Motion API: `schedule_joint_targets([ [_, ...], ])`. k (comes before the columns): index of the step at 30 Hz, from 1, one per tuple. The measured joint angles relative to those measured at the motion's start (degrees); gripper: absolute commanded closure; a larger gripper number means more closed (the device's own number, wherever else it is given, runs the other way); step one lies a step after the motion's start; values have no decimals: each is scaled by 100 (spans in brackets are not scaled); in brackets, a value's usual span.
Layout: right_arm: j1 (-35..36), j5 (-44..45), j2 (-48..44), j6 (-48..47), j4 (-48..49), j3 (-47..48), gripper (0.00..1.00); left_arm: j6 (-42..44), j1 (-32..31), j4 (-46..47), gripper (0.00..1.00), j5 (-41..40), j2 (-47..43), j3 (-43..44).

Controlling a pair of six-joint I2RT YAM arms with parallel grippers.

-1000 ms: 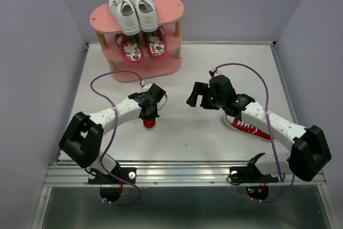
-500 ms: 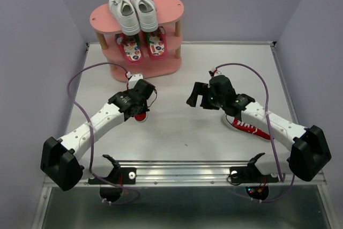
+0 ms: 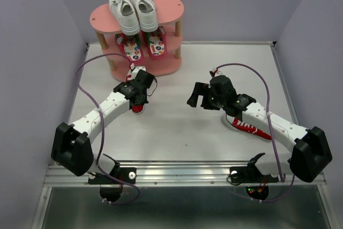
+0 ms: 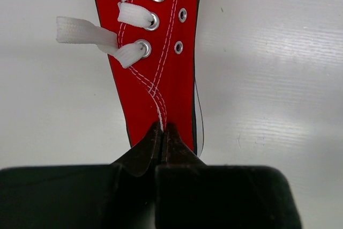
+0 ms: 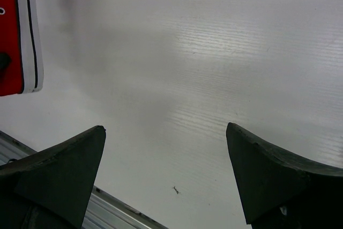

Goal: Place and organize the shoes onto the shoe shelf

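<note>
Shelved already: white sneakers (image 3: pixel 132 10) on top board of shelf (image 3: pixel 171 9), flip-flops (image 3: pixel 142 48) on middle board. Left to do: red pair. Pinching one red sneaker (image 4: pixel 155 68) by heel in left gripper (image 4: pixel 162 138), just before shelf at table's (image 3: pixel 182 127) far edge. Leaves second red sneaker (image 3: pixel 252 128) near right edge, with right gripper (image 3: pixel 197 96) wide and empty.

The flat white table top (image 3: pixel 182 127) has a fine ribbed grain and receives soft, diffuse light, with pale glare bands and blurred shadows. Plain lavender-grey walls close it in: the back wall (image 3: pixel 241 4), the left wall (image 3: pixel 27 79) and the right wall (image 3: pixel 316 36). A ribbed silver metal rail (image 3: pixel 182 171) runs along the near edge, and below it lies a dark greenish-grey surface (image 3: pixel 177 207). One small dark speck (image 3: pixel 186 145) lies on the table.
</note>
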Motion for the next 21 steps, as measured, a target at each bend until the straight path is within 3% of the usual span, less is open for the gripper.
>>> schedule_joint_targets([
  [10,0,50,-177,9,-70,0,0,787,544,673,100,195,1047,748],
  [21,0,63,-177,9,-184,2,0,1130,654,1102,100,262,1408,922],
])
